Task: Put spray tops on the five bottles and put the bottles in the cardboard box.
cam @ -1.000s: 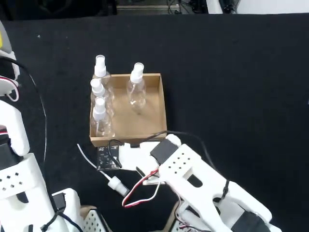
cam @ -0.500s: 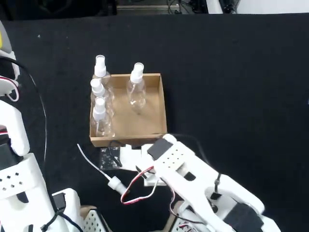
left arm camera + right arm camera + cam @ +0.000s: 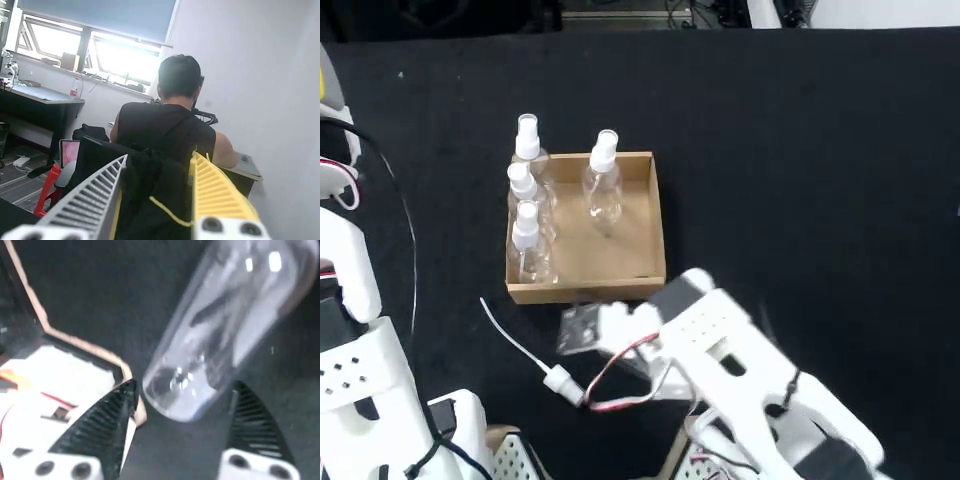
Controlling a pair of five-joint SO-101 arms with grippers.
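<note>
My right gripper (image 3: 588,332) hangs just in front of the cardboard box (image 3: 658,220), open over a clear bottle (image 3: 577,328) with no spray top. In the right wrist view the bottle (image 3: 220,325) lies tilted between the two black fingers (image 3: 107,422), its base at the gripper (image 3: 185,385). A loose white spray top (image 3: 558,380) with its long thin tube lies on the black cloth to the left of that arm. Three capped bottles (image 3: 527,240) stand along the box's left side and one (image 3: 604,185) at its back. My left gripper (image 3: 157,160) is open, pointing up into the room.
The left arm's white body (image 3: 360,370) fills the lower left of the table. A red and white cable (image 3: 620,385) loops off the right arm near the loose spray top. Black cloth stretches bare to the right of and behind the box.
The right arm has shifted to the right, away from the box's front left corner. The spray top and the boxed bottles stayed put.
</note>
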